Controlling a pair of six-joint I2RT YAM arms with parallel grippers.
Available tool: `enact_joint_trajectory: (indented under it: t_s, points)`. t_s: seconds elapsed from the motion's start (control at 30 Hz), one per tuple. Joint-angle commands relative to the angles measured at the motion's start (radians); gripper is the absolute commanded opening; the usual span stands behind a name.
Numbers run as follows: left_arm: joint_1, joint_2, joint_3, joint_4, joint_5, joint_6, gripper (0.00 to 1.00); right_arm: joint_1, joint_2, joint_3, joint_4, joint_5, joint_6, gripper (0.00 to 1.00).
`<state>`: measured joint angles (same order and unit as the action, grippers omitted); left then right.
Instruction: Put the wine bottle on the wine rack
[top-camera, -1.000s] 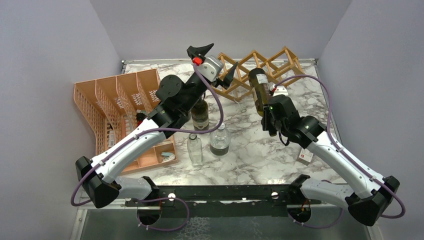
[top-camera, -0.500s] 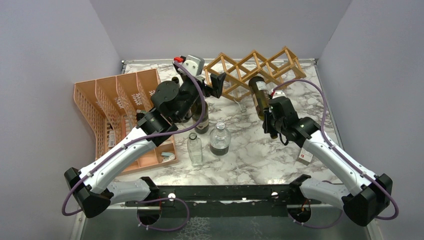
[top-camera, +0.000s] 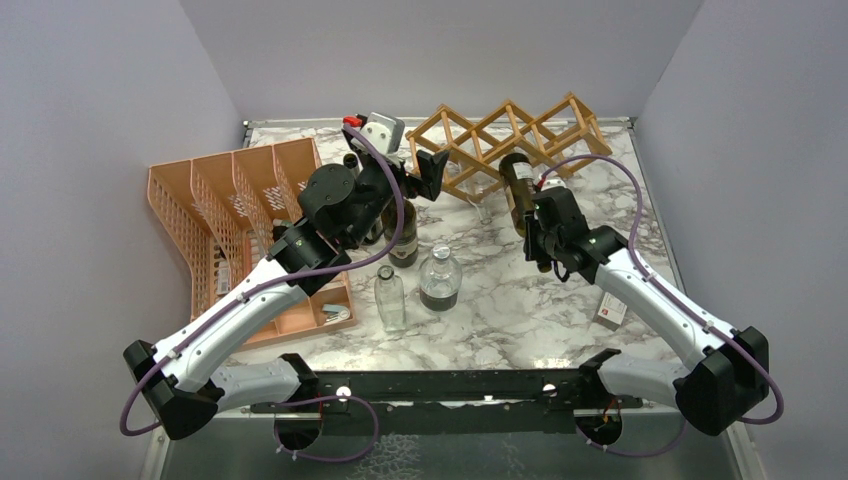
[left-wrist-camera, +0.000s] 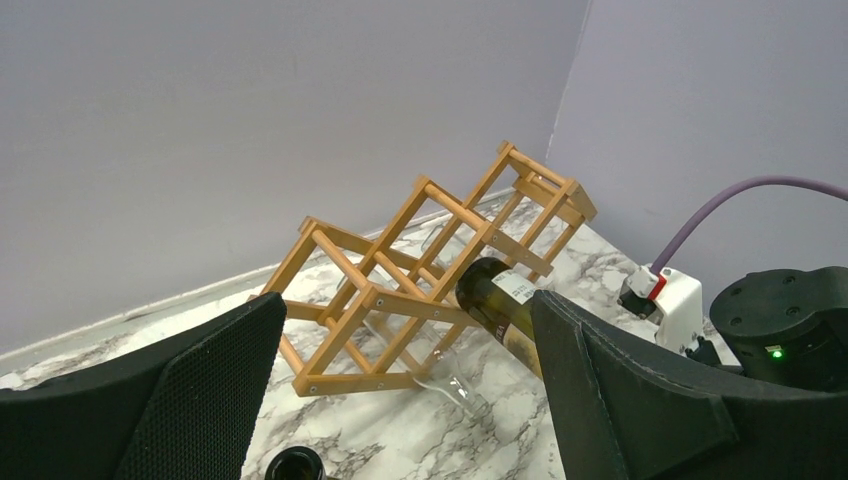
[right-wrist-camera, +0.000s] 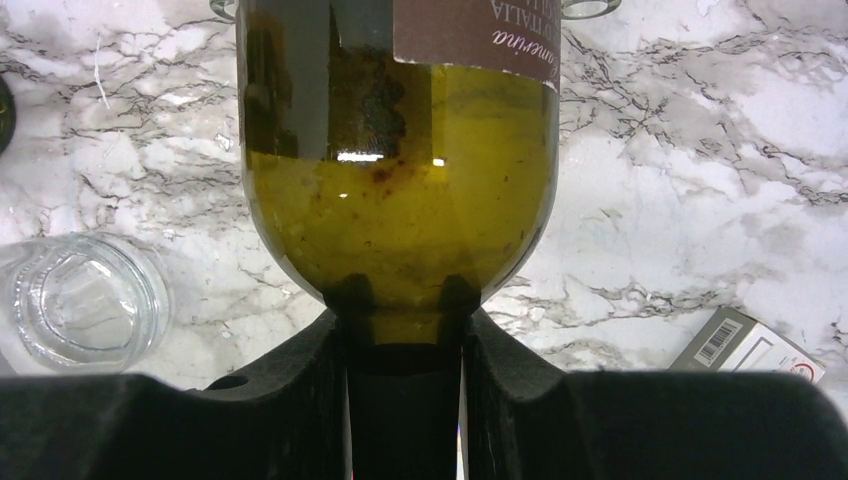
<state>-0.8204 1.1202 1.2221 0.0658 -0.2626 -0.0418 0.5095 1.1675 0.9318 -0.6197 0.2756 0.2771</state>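
- The right jaws are clamped on the neck of the wine bottle (right-wrist-camera: 400, 200), which is held tilted above the marble surface (top-camera: 500, 290).
- The bottle's base is pointed at the front of the wooden wine rack (top-camera: 478, 130); whether they touch cannot be told.
- The left jaws are spread wide, raised near the rack's left end.
- The rack is set by the far wall.

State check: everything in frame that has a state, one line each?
wine bottle, tilted, off the table, held by its neck, base at the rack's front
wine rack, on the table, a clear glass bottle in its cells
right claw, shut on the wine bottle's neck
left claw, open, empty
dark bottle, upright, uncapped
round glass bottle, upright, with a dark label
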Motion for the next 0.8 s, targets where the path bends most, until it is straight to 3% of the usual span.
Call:
enact_joint_trajectory:
  t_s: [0.0,0.43,0.77]
  points:
    - [-0.002,-0.019,-0.005,0.004,0.009,-0.016,0.99,-0.01,-0.004,0.036,0.17,0.022,-0.028,0.01]
    - [-0.003,-0.043,0.017,-0.086,0.08,-0.012,0.99,-0.041,0.133,0.073,0.342,0.001,-0.072,0.01]
    - [-0.003,-0.098,-0.001,-0.141,0.072,-0.018,0.99,-0.114,0.265,0.172,0.405,-0.125,-0.168,0.01]
